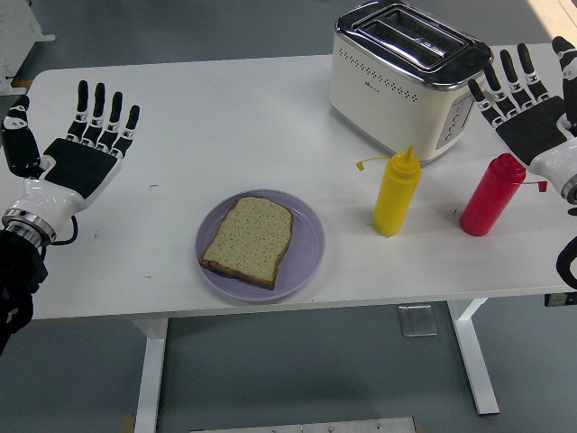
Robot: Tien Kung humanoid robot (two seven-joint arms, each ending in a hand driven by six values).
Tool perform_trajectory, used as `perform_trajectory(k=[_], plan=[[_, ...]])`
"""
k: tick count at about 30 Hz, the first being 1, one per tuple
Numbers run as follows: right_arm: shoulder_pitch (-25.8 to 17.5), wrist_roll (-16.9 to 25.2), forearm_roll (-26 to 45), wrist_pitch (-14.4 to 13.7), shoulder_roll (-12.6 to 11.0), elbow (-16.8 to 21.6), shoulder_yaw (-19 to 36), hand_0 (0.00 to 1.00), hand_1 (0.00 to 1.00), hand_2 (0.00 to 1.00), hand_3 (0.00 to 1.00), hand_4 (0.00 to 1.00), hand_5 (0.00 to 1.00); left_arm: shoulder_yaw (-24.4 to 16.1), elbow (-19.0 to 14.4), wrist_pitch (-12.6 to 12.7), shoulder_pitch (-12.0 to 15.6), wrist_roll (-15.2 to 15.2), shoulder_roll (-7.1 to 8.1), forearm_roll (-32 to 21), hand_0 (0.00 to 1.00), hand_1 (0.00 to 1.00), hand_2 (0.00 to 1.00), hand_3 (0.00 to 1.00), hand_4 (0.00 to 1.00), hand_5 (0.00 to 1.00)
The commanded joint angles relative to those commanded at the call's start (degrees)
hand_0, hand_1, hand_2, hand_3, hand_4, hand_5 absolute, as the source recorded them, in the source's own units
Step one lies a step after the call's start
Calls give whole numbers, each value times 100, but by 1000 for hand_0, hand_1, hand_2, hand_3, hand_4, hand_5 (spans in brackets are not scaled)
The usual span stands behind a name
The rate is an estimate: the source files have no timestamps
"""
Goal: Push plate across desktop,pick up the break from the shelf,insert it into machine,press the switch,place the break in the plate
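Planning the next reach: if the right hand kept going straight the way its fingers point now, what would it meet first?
The right hand points up and slightly left, toward the far table edge. That line passes just right of the toaster, so the way looks free, though depth is unclear and it might graze the toaster's end.

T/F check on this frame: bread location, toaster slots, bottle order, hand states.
1. The bread lies on the purple plate. True.
2. A slice sticks out of the toaster. False: no bread shows in either slot.
3. The yellow bottle stands to the left of the red bottle in the picture. True.
4. The left hand grips the plate. False: it is open, palm up, over the table's left end, apart from the plate.
5. The right hand is open, fingers spread, beside the toaster. True.
6. The red bottle lies on its side. False: it stands upright.
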Motion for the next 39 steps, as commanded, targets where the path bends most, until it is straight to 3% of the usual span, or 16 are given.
perform_trajectory(k=[39], plan=[[19, 11, -79, -27, -24, 0, 0, 787, 707, 669, 658, 716, 440, -19, -12, 2, -47, 7, -19, -1, 781, 740, 691, 707, 773, 998]])
